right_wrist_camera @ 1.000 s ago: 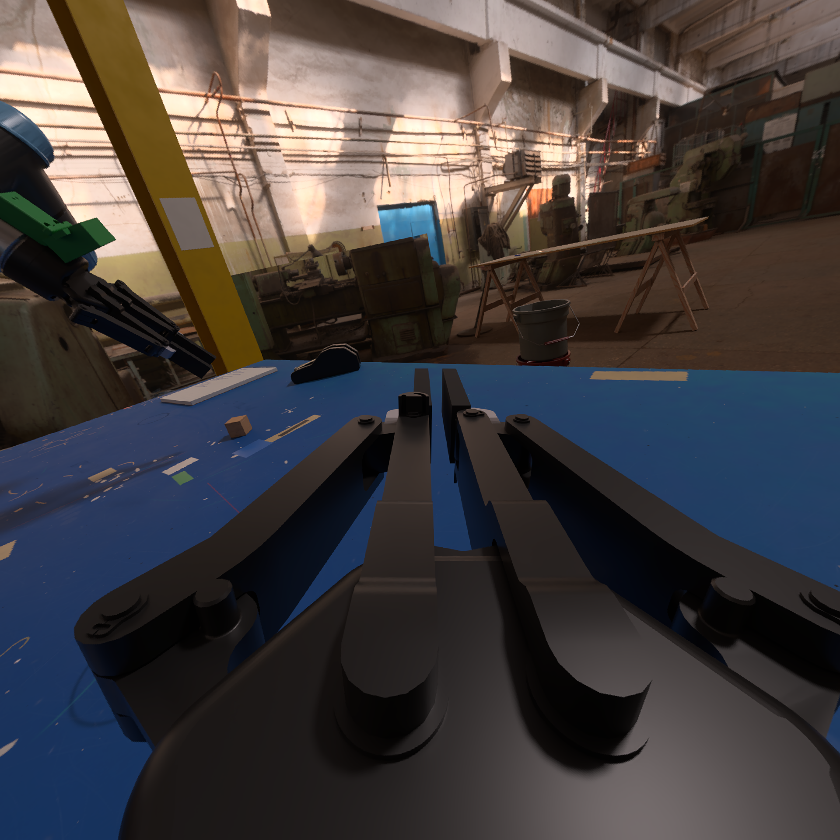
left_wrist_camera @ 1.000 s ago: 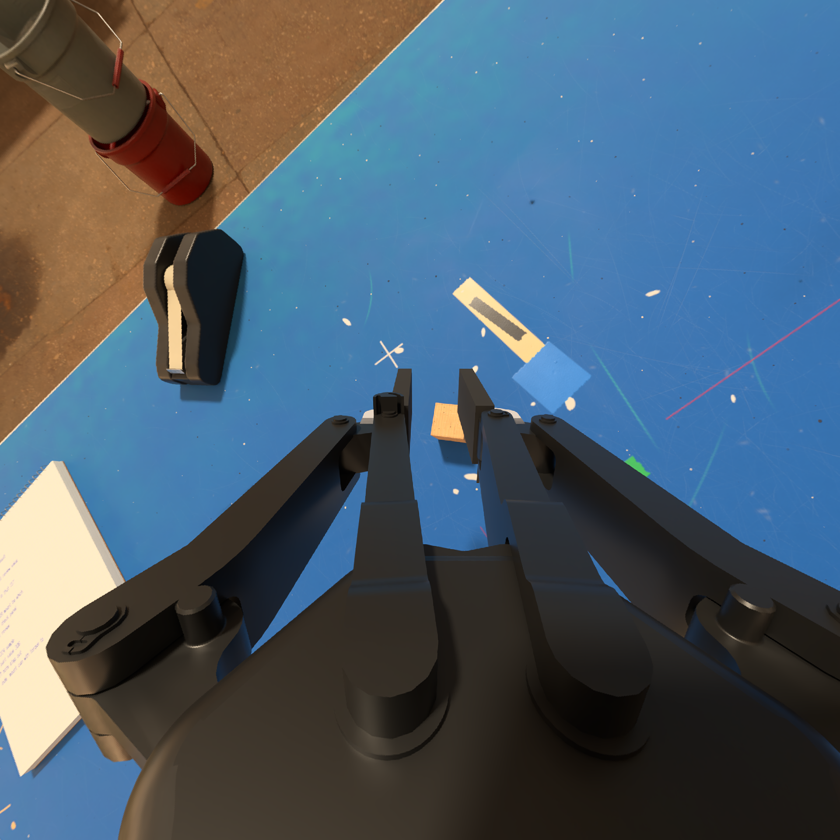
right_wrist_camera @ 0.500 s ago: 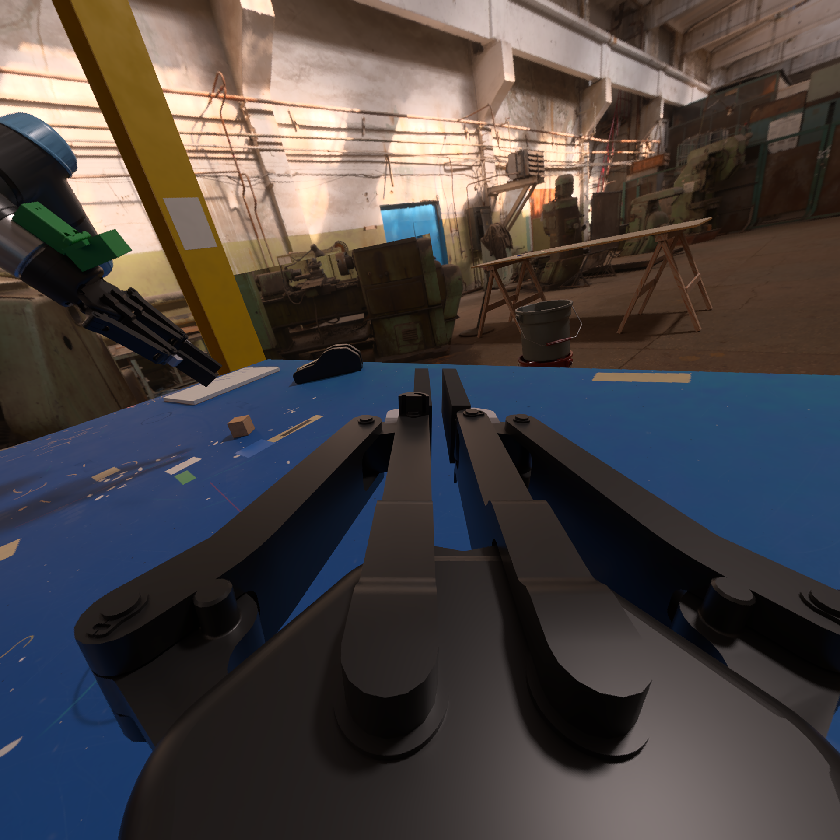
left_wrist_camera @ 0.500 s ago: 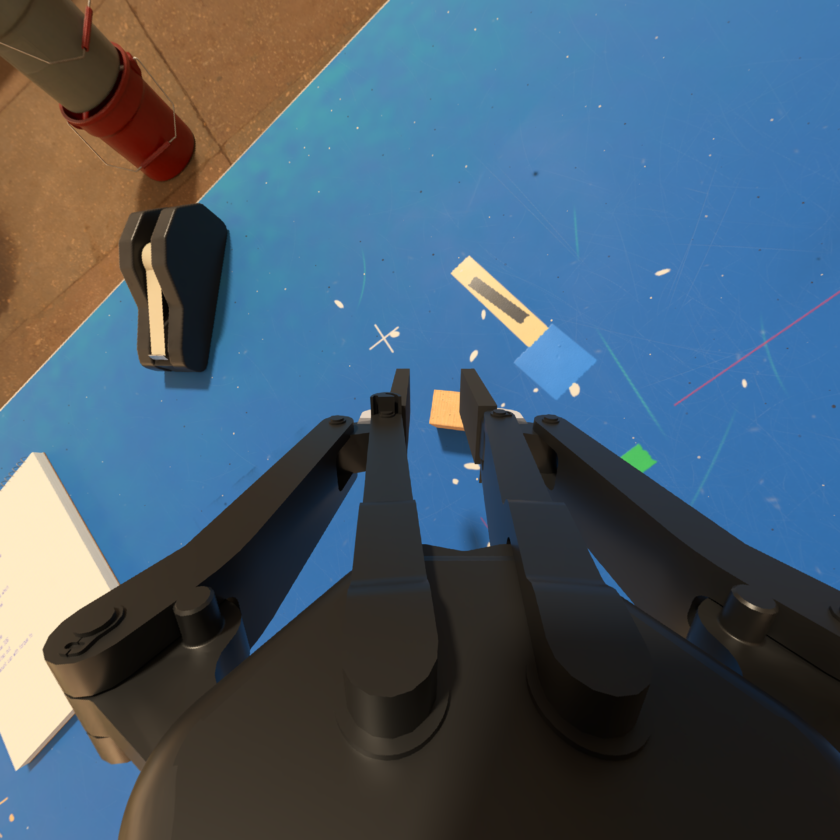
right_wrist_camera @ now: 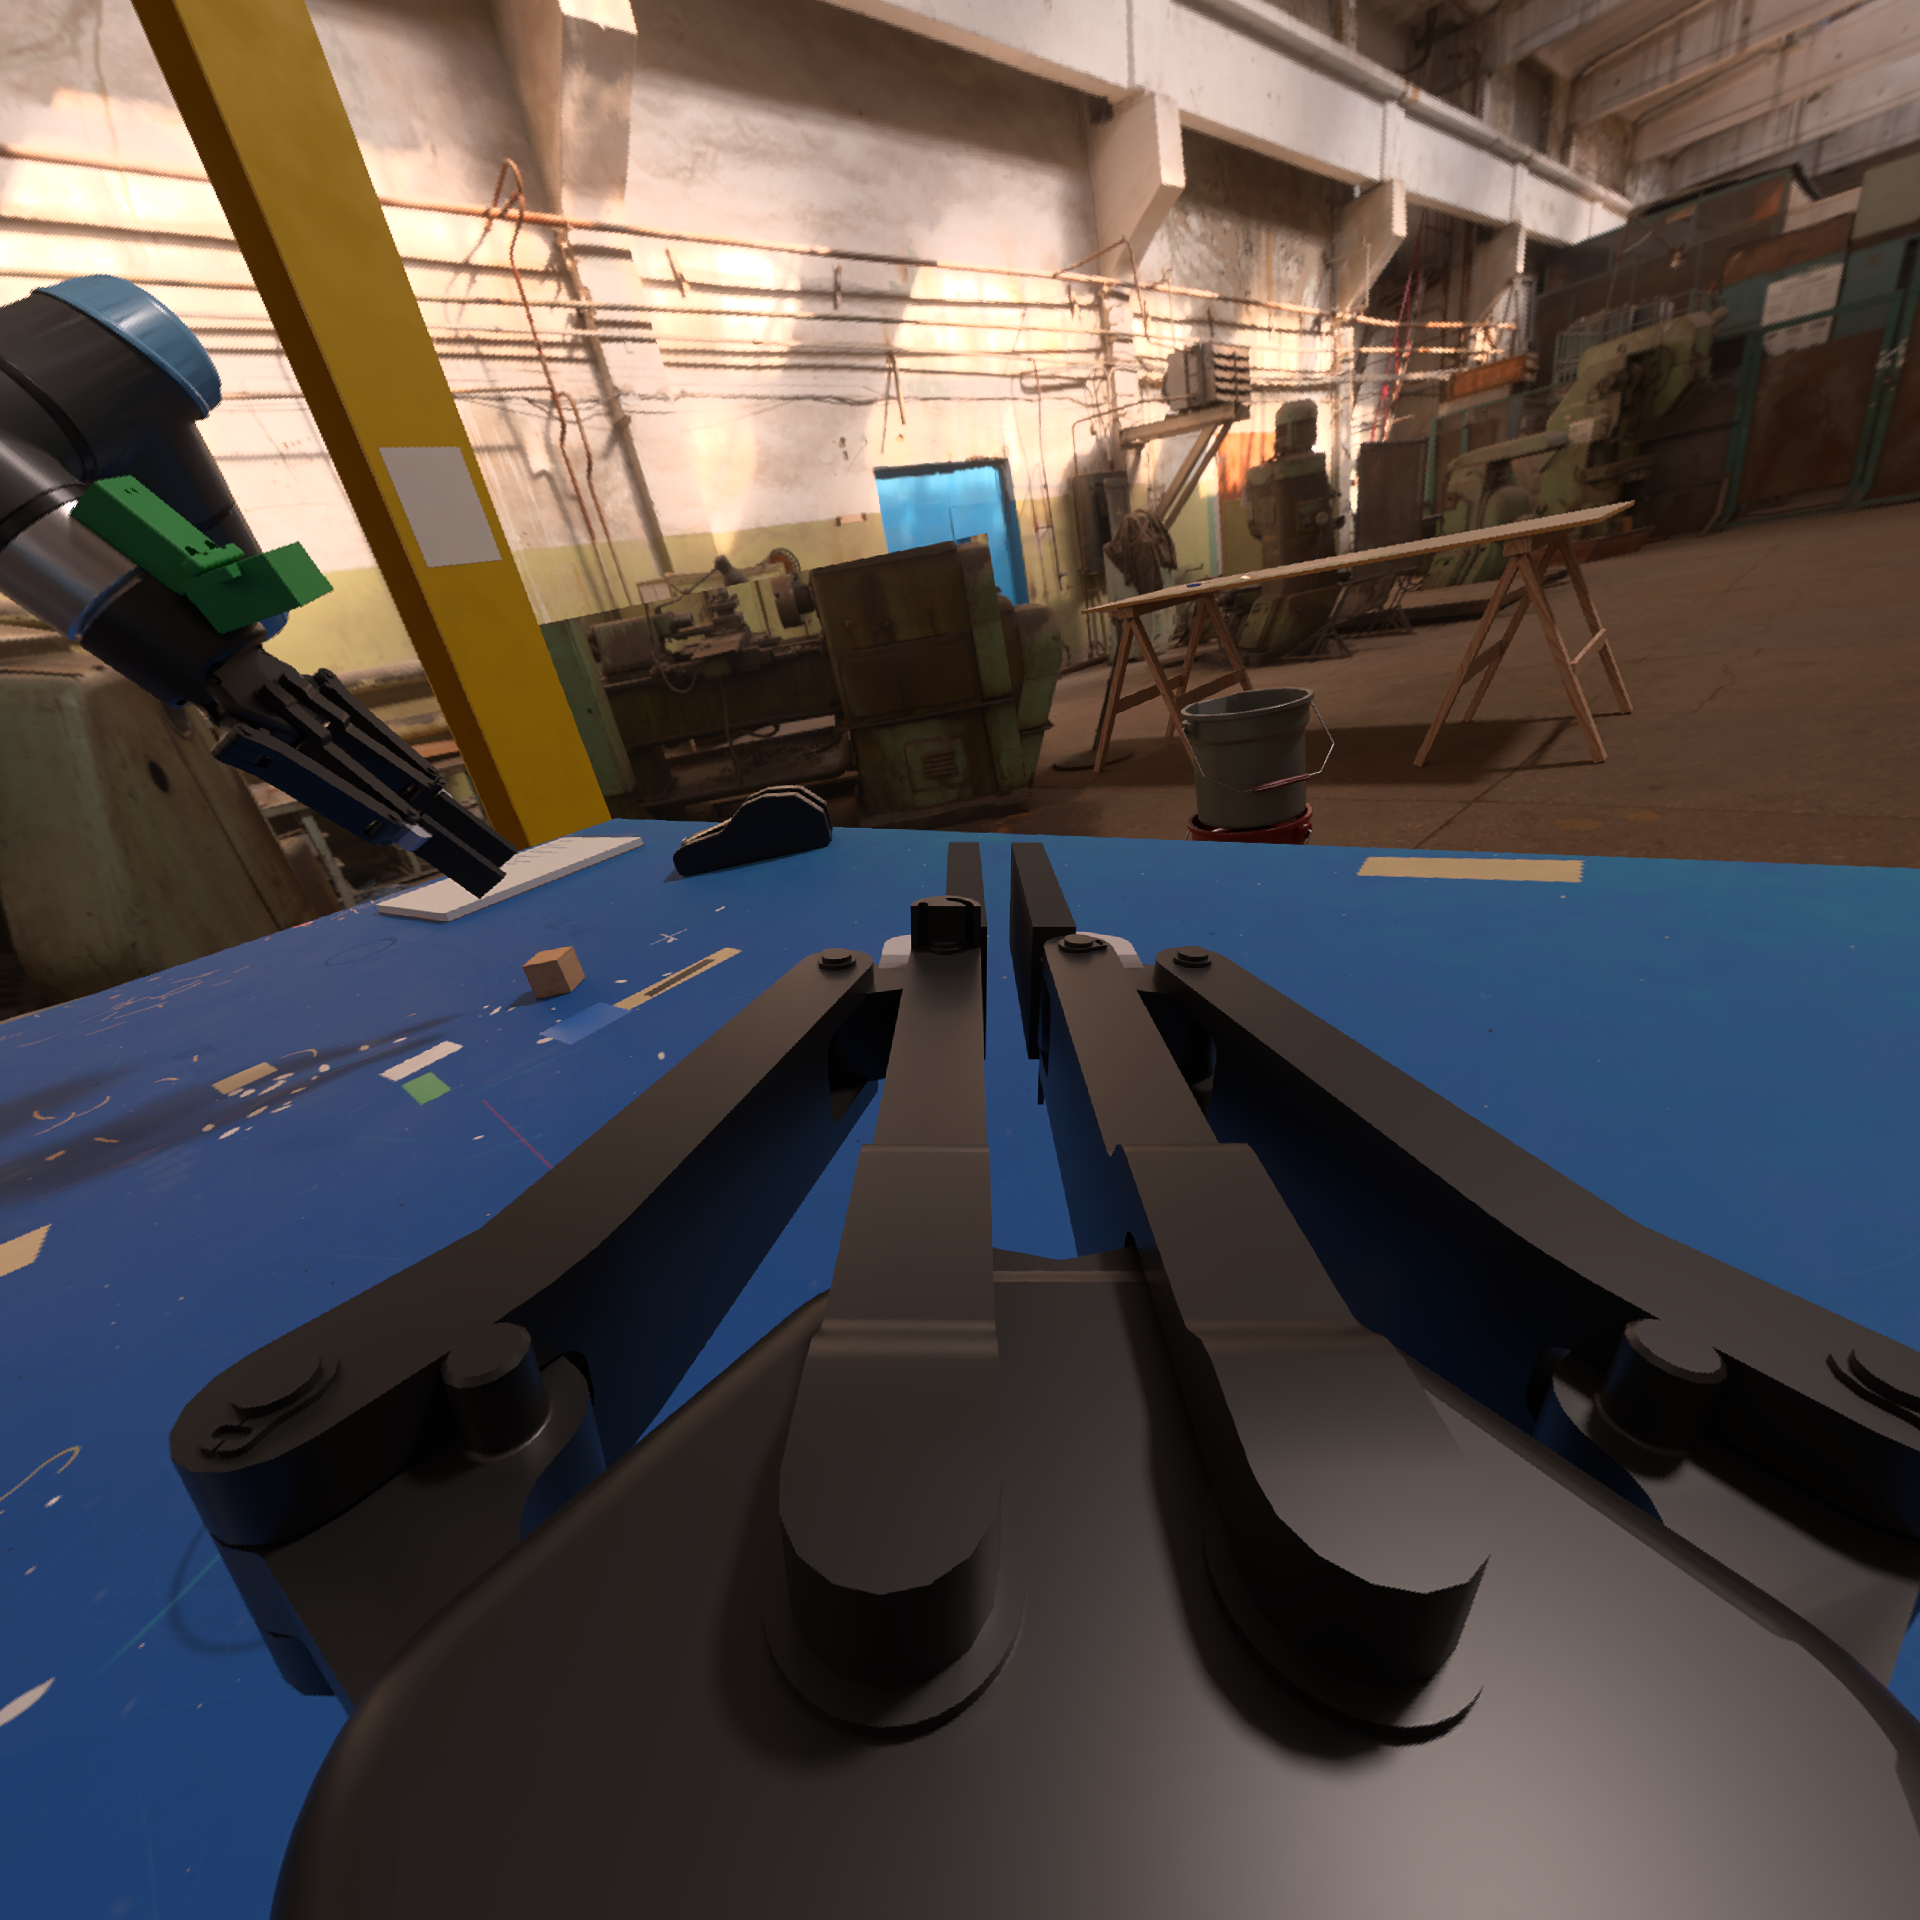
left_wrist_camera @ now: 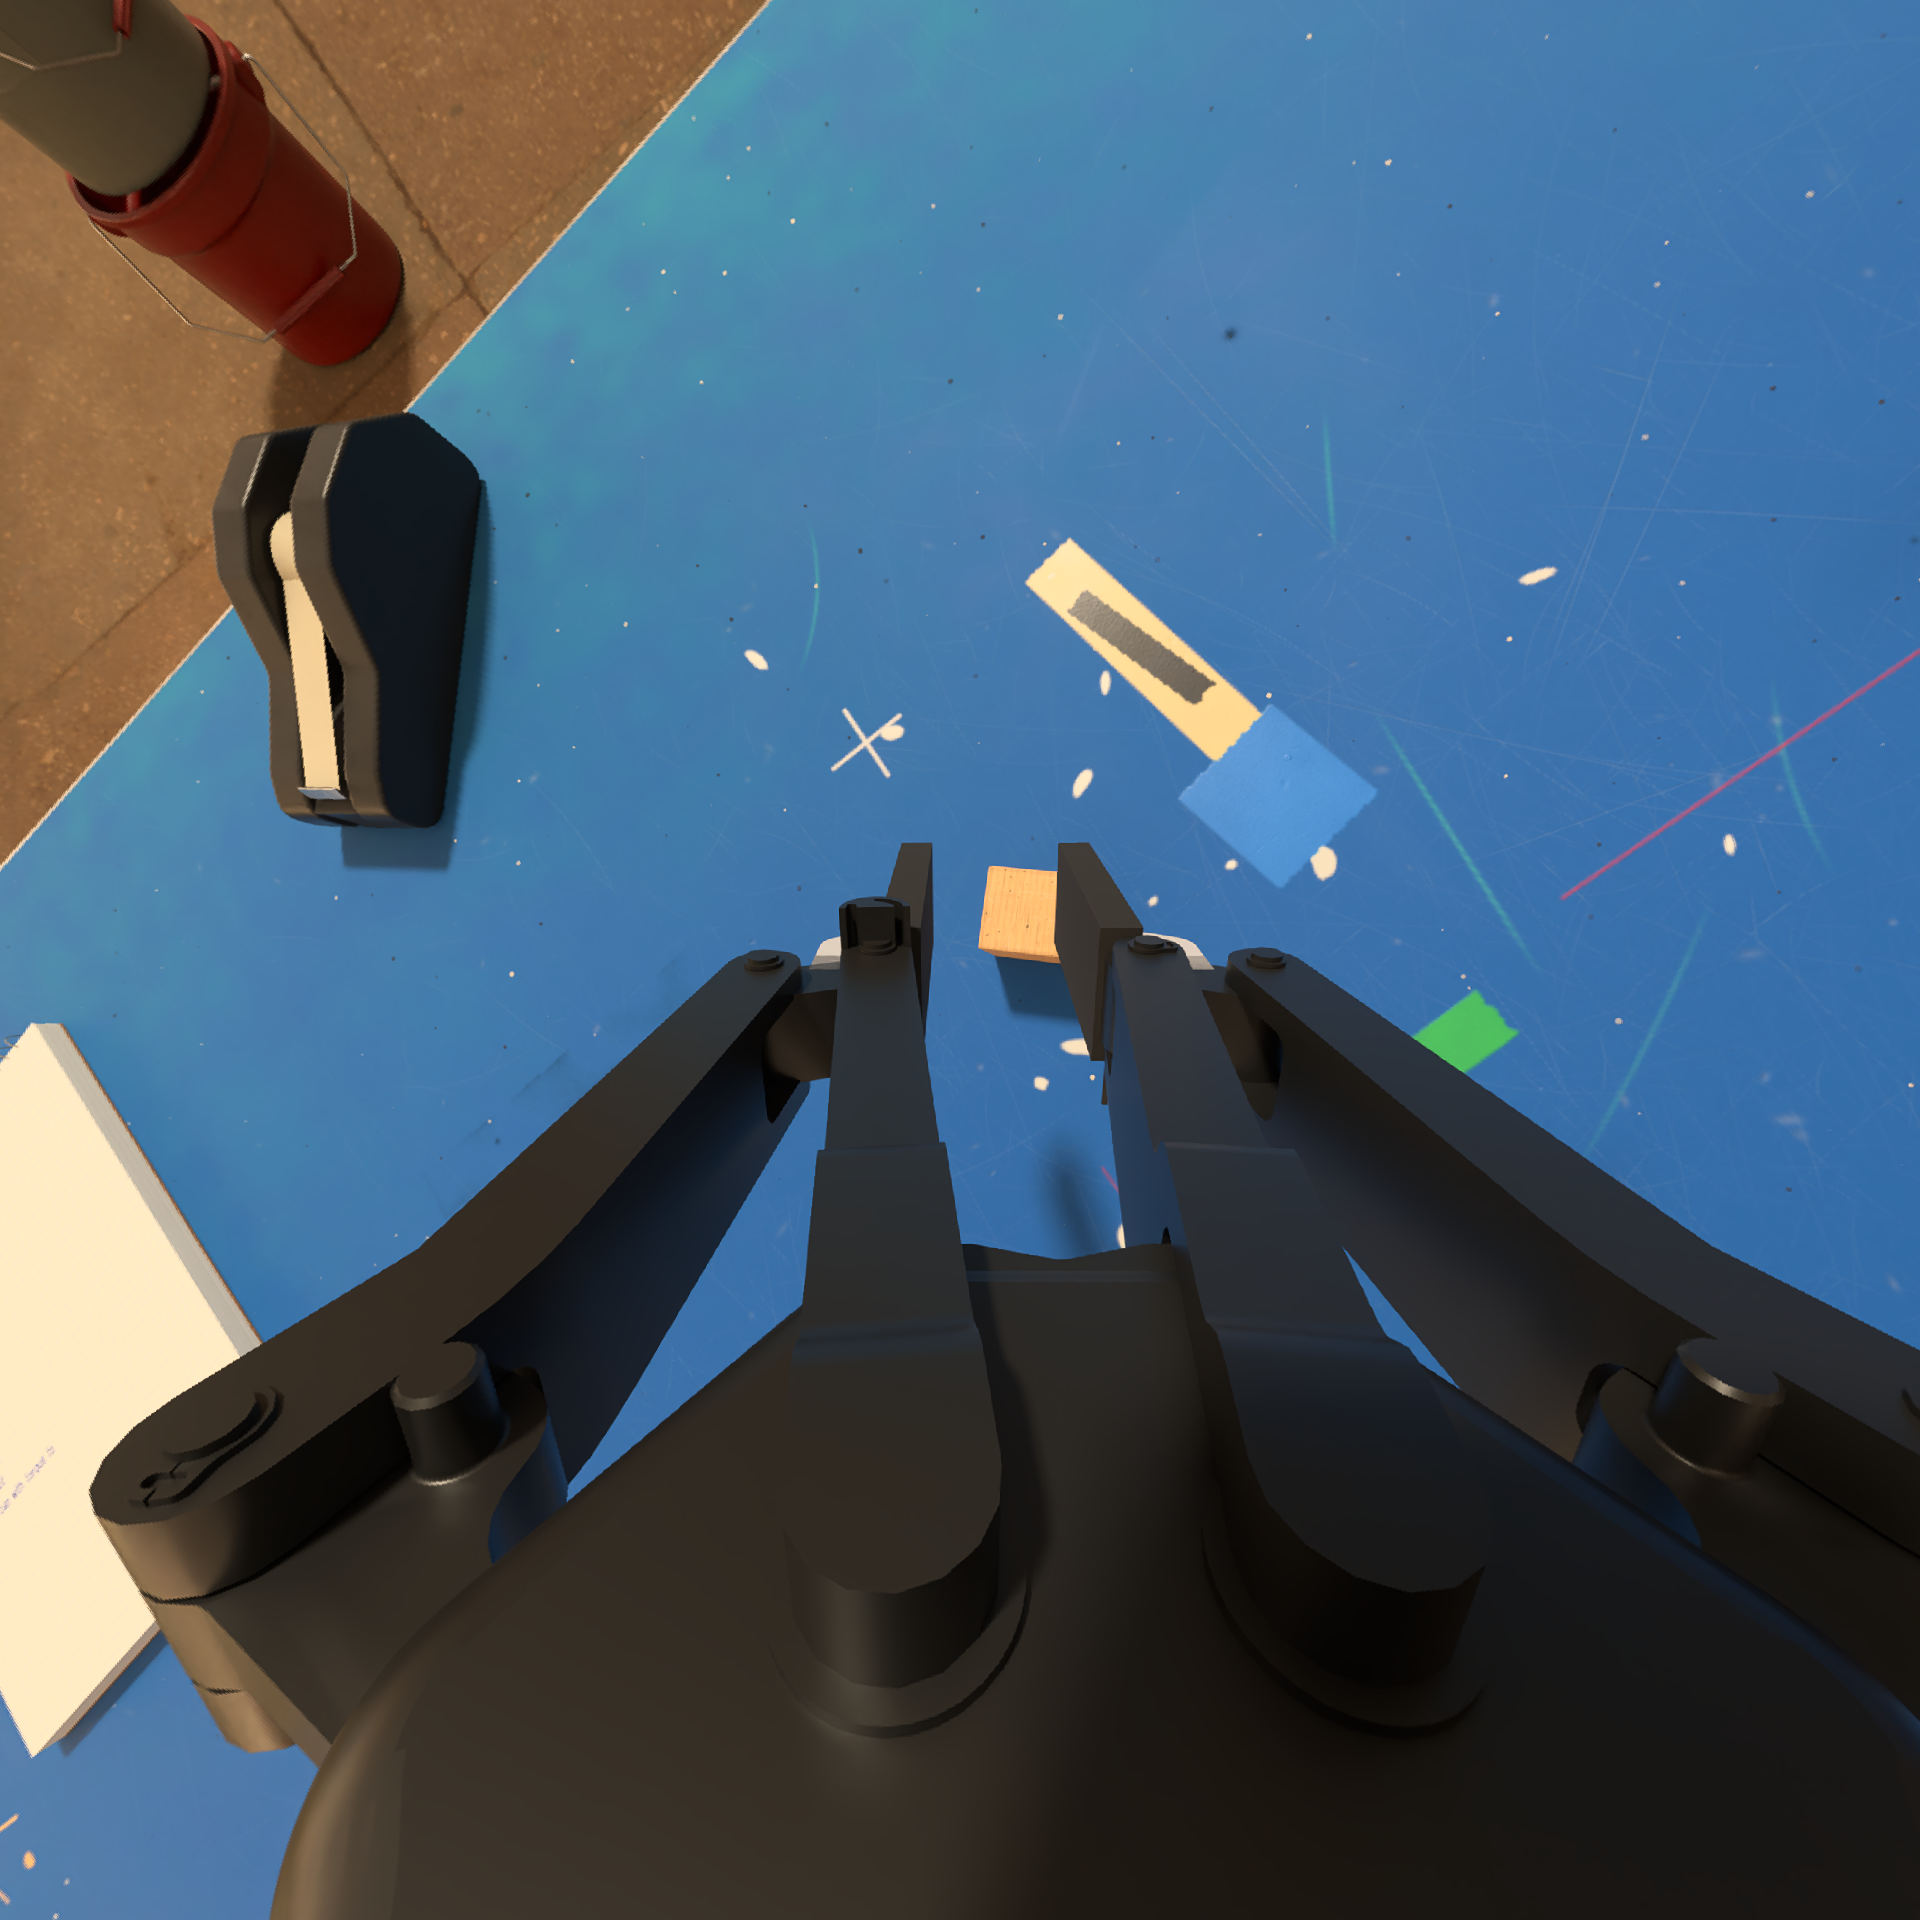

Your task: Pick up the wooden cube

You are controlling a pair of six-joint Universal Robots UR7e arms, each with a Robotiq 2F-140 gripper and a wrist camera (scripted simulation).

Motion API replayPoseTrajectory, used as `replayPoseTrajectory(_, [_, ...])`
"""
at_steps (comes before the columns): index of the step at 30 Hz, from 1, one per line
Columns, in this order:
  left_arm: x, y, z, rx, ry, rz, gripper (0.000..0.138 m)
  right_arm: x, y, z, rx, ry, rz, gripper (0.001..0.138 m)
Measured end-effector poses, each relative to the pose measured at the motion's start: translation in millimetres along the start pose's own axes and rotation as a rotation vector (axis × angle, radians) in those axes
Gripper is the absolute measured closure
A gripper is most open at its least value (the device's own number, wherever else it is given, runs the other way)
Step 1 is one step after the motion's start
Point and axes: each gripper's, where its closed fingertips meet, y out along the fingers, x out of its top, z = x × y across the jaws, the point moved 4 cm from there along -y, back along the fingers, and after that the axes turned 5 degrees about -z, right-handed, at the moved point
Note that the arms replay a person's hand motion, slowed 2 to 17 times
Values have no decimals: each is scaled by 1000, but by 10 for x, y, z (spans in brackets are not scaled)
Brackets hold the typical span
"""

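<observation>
From the left wrist view, going left to right: a white rectangular notepad (left_wrist_camera: 94, 1351) lies flat at the left edge of the scratched blue table (left_wrist_camera: 1455, 312). Beyond the table's edge, on the brown floor, a grey plastic bucket (left_wrist_camera: 94, 94) sits nested inside a red plastic bucket (left_wrist_camera: 249, 229); what the grey one holds cannot be told. A black tape dispenser (left_wrist_camera: 358, 613) with a cream strip lies on the table near that edge. Further right, the left end effector (left_wrist_camera: 994, 883) hangs above the table with its fingers narrowly apart, holding nothing. The small light-brown wooden cube (left_wrist_camera: 1016, 912) shows in that gap, close against the right-hand finger, which hides part of it. Its pale orange top face has fine grain and it casts a short shadow on the table. Whether the finger touches it cannot be told. To the right lie a cream tape strip with a dark bar (left_wrist_camera: 1138, 646), a light-blue square patch (left_wrist_camera: 1276, 795) and a green tape scrap (left_wrist_camera: 1465, 1031).

From the right wrist view, the left end effector (right_wrist_camera: 473, 868) appears at the far left, above and behind the wooden cube (right_wrist_camera: 554, 971), which rests on the table (right_wrist_camera: 1558, 1039). The right end effector (right_wrist_camera: 995, 883) is low over bare table, well apart from the cube, its fingers nearly together and gripping nothing. Right of it, the grey bucket (right_wrist_camera: 1247, 753) stands in the red one on the floor.
</observation>
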Motion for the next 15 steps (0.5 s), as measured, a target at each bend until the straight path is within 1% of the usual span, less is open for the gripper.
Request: replayPoseTrajectory(15, [-59, 100, -13, -24, 2, 31, 104, 13, 2, 16, 3, -12, 2, 131])
